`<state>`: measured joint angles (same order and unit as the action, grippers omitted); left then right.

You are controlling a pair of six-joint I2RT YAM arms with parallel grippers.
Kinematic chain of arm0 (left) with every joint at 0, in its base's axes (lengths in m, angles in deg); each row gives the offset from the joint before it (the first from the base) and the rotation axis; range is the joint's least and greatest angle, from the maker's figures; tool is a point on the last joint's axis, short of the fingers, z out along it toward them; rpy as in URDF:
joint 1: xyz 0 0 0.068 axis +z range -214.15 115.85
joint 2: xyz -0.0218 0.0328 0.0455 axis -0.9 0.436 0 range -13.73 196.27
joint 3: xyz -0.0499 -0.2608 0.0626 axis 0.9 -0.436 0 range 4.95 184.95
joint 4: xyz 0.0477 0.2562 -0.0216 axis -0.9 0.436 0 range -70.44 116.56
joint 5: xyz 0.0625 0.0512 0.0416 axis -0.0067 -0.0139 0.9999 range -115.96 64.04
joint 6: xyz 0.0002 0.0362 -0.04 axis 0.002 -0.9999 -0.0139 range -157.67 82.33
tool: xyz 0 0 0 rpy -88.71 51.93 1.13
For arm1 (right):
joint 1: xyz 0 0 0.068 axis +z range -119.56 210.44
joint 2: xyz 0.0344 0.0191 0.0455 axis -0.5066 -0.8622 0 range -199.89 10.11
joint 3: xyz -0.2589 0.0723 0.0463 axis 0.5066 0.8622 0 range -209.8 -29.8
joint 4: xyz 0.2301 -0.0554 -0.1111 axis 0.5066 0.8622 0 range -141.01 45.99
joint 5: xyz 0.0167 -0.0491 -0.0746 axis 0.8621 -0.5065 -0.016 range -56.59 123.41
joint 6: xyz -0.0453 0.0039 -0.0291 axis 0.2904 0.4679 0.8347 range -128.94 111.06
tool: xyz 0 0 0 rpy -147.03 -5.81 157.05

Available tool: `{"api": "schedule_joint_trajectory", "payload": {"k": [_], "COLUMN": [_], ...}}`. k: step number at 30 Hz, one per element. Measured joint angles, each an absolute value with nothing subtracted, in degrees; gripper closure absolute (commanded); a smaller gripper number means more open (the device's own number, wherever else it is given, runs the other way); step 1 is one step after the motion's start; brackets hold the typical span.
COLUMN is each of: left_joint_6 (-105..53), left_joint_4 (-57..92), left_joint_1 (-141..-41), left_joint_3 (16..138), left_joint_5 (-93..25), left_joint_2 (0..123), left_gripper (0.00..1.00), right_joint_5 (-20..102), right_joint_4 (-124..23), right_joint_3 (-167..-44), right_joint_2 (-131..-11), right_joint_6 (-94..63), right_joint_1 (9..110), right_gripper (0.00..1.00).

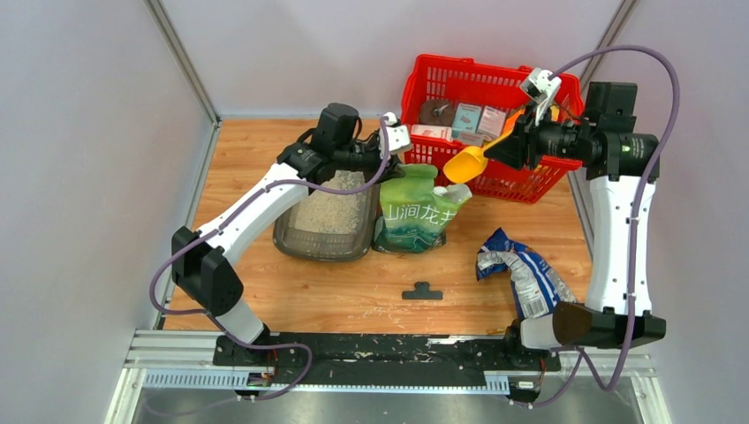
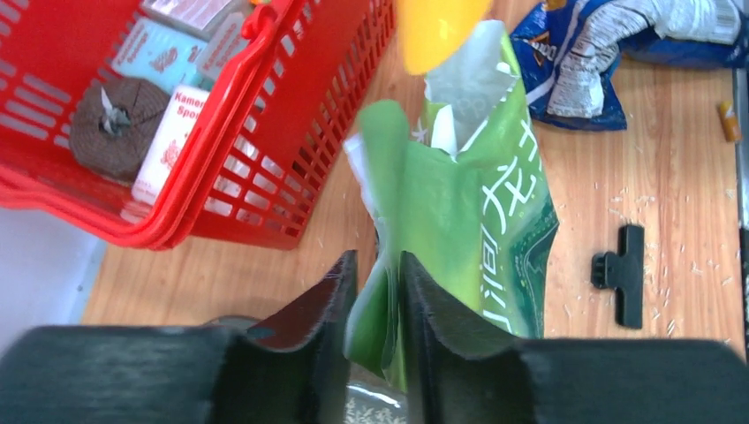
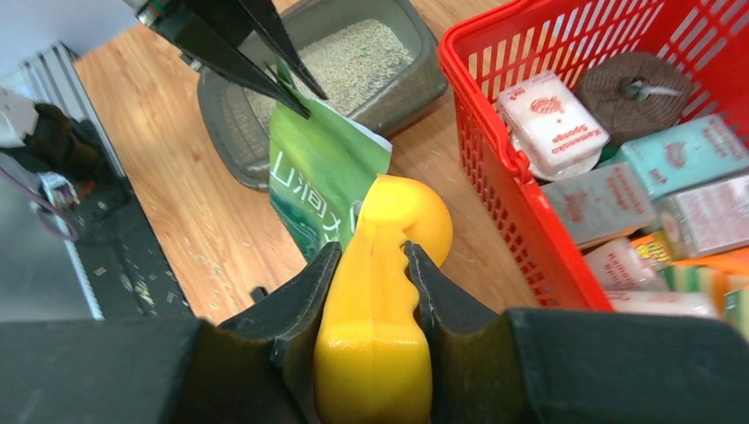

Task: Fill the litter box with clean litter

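Observation:
The dark grey litter box lies left of centre and holds pale clean litter; both also show in the right wrist view, the litter box and its litter. A green bag stands upright against the box's right side. My left gripper is above the bag's top left corner. Its jaws pinch a fold of the green bag, left gripper. My right gripper is shut on the handle of a yellow scoop. The scoop hangs over the bag's open mouth.
A red plastic basket of packets stands at the back right, close behind the scoop. A crumpled blue bag lies at the front right. A black clip lies near the front edge, among scattered grains.

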<state>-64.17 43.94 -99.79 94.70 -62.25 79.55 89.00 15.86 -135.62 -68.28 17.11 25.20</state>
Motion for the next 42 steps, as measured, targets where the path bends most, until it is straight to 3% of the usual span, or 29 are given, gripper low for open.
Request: {"api": "schedule_joint_trajectory", "payload": {"k": [2,4,11,18,42], "left_joint_6": [-65.0,-65.7,-65.7,-60.2,-53.5], "left_joint_4": [45.8,47.9,49.8,42.7,36.0], "left_joint_1": [-99.8,-99.8,-99.8,-99.8,-99.8], "left_joint_3": [95.7,96.3,96.4,91.9,88.6], "left_joint_5": [-63.5,-65.0,-67.1,-64.0,-59.1], "left_joint_2": [79.5,79.5,79.5,76.4,75.5], "left_gripper": [0.93,1.00,1.00,1.00,1.00], "right_joint_5": [89.2,89.4,88.8,88.6,86.0], "right_joint_4": [19.8,22.4,25.3,26.3,26.3], "right_joint_3": [-139.1,-142.1,-145.4,-146.5,-139.5], "right_joint_2": [-70.3,-72.4,-76.4,-77.0,-70.6], "right_joint_6": [22.6,27.6,40.2,46.0,46.0], "right_joint_1": [25.2,25.3,26.3,27.9,32.1], "right_gripper": [1.00,1.00,1.00,1.00,1.00]}}
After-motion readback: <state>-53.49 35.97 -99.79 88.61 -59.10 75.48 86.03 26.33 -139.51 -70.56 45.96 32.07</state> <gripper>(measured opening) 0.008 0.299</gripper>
